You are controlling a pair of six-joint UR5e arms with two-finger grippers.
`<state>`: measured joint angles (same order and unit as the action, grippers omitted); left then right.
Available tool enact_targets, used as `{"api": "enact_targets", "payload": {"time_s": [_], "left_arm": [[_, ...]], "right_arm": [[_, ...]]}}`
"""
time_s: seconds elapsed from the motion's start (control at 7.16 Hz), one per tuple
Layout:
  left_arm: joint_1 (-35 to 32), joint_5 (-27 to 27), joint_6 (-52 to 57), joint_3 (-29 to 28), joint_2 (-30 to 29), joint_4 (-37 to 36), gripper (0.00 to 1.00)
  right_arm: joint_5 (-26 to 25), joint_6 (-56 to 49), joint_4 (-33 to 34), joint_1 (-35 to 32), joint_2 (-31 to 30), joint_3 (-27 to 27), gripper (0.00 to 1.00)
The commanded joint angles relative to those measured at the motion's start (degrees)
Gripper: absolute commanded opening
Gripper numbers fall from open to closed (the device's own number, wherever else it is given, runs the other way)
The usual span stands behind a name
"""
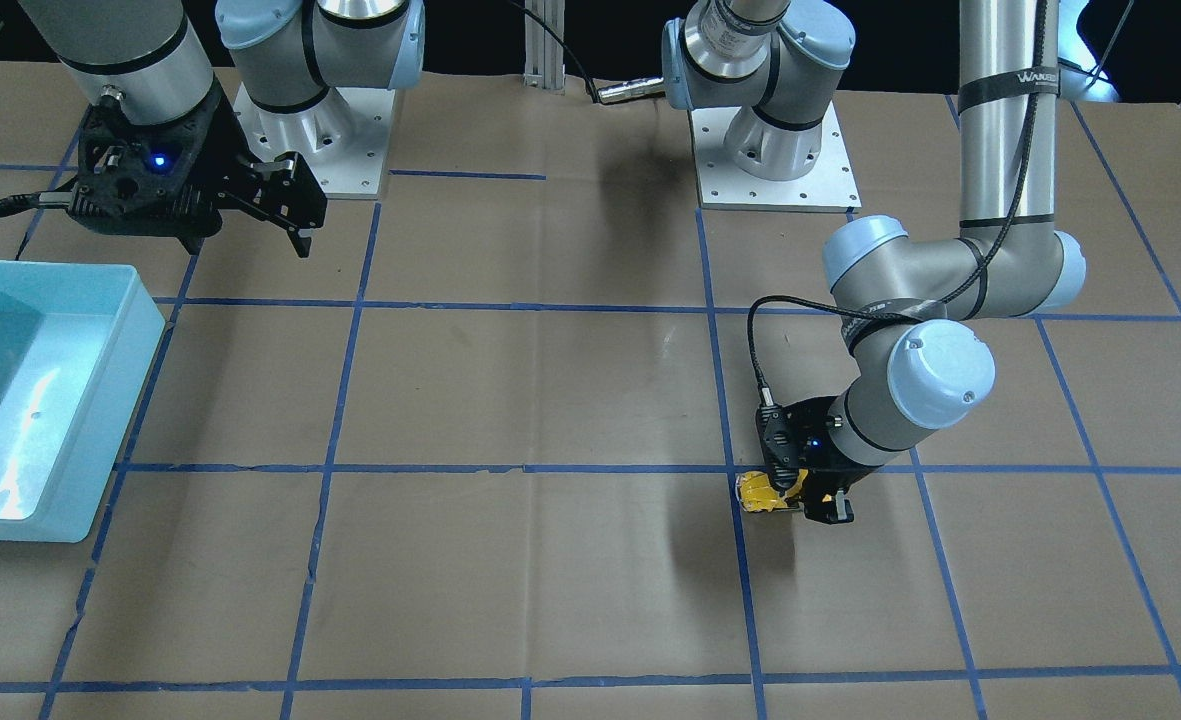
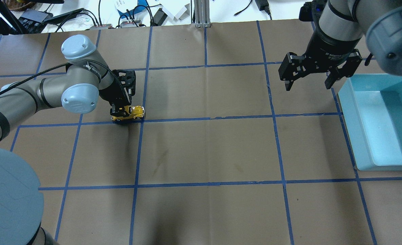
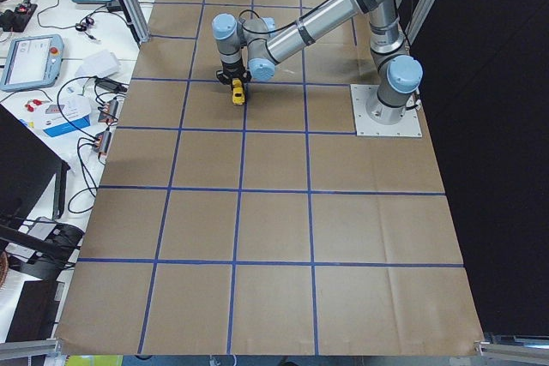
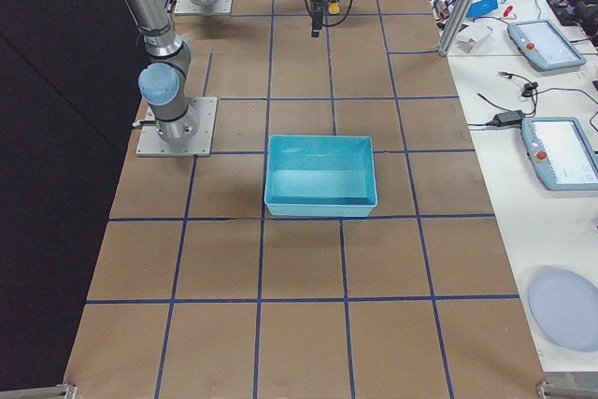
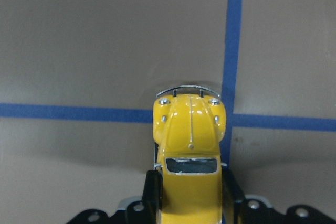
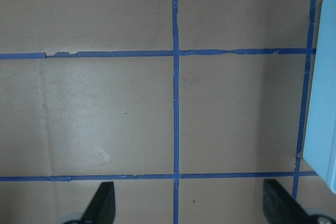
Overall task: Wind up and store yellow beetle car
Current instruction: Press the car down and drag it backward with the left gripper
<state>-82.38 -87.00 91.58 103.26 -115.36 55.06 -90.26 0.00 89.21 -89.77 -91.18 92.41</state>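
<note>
The yellow beetle car [image 2: 132,112] is a small glossy toy at the left of the table, on a blue tape line. My left gripper [image 2: 119,114] is shut on its rear half, with the fingers [image 5: 153,192] pressed against both sides. The nose of the car [image 5: 190,124] points away from the wrist. It sits at table level; I cannot tell whether the wheels touch. It also shows in the front view [image 1: 762,494] and the left side view [image 3: 238,92]. My right gripper [image 2: 308,82] hangs open and empty above the table, next to the bin; its fingertips [image 6: 103,203] stand far apart.
A light blue bin [image 2: 350,112] stands at the table's right side, open and with nothing visible inside; it also shows in the front view [image 1: 140,335] and the right side view [image 4: 322,201]. Brown paper with a blue tape grid [image 2: 207,119] covers the table.
</note>
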Motion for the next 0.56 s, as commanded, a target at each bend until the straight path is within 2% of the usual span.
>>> {"api": "enact_targets", "payload": {"time_s": [0.0, 0.42], "left_arm": [[1.6, 0.0, 2.2, -0.1, 0.0, 0.0, 0.28], [4.1, 0.2, 7.6, 0.0, 0.0, 0.0, 0.28]], "right_arm": [[0.0, 0.0, 0.0, 0.0, 0.0, 0.0, 1.0], [0.3, 0.1, 0.0, -0.2, -0.1, 0.1, 1.0]]}}
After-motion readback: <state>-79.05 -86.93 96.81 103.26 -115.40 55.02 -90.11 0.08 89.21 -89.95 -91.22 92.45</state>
